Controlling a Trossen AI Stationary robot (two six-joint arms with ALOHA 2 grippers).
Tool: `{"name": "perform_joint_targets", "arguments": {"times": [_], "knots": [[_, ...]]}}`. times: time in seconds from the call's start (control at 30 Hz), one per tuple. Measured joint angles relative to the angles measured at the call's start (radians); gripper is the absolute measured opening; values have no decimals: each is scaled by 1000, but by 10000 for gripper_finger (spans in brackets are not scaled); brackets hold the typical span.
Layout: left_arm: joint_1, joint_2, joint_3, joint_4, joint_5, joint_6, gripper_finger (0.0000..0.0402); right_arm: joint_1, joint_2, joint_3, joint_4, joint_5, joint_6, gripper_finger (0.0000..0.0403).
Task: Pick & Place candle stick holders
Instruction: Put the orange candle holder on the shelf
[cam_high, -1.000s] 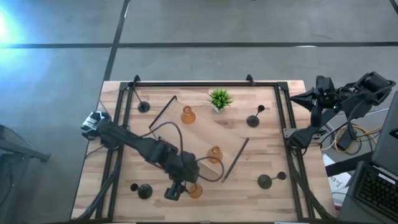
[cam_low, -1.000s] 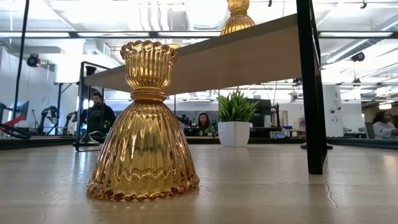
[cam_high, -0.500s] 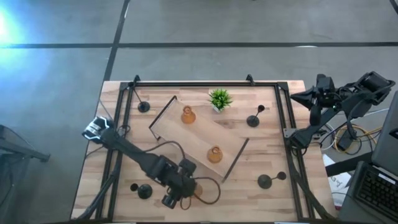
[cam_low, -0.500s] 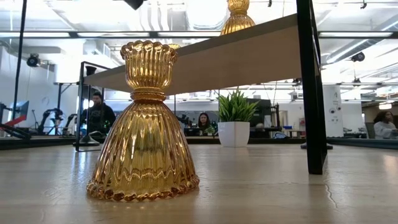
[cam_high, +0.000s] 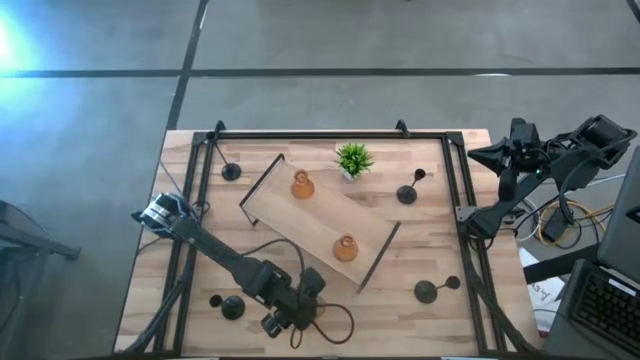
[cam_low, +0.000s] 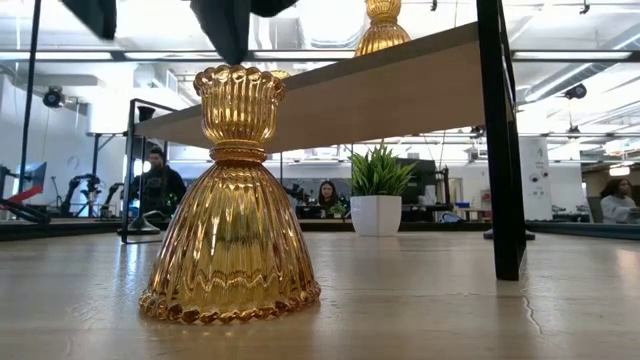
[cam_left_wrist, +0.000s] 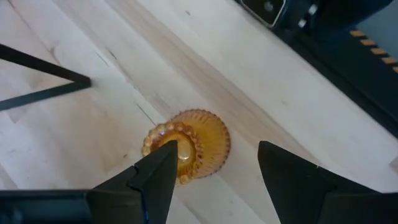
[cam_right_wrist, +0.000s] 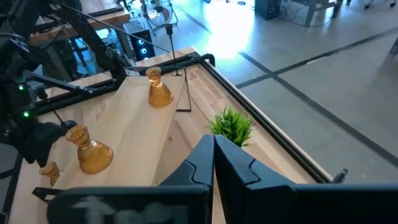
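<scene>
You had two amber candle stick holders (cam_high: 322, 216) standing on the wooden tray (cam_high: 375, 256), your left hand (cam_left_wrist: 214, 177) hung released over the third amber holder (cam_left_wrist: 186, 146) at the desk's (cam_high: 430, 185) near edge, and four black holders (cam_high: 425, 291) remained, right hand (cam_right_wrist: 213, 163) clenched aside.

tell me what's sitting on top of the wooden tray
Two amber candle holders stand upright on the wooden tray: one near its far end, another near its near end. Nothing else shows on it, and nothing covers it.

Grey concrete floor (cam_high: 400, 40) with dark seams; bright ceiling lights (cam_low: 330, 20); seated people (cam_low: 327, 197) behind.
</scene>
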Motion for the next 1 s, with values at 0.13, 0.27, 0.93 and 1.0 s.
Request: {"name": "perform_joint_targets", "arguments": {"times": [0.13,0.27,0.93,1.0], "knots": [[-2,1,-31,20,2,22,226,0,0,0,0,3,0,8],[-2,1,-63,62,0,29,226,0,0,0,0,13,0,8],[9,29,-128,199,-45,23,79,0,-5,0,0,18,-7,8],[9,51,-128,209,-45,18,64,0,-5,0,0,18,-2,8]]}}
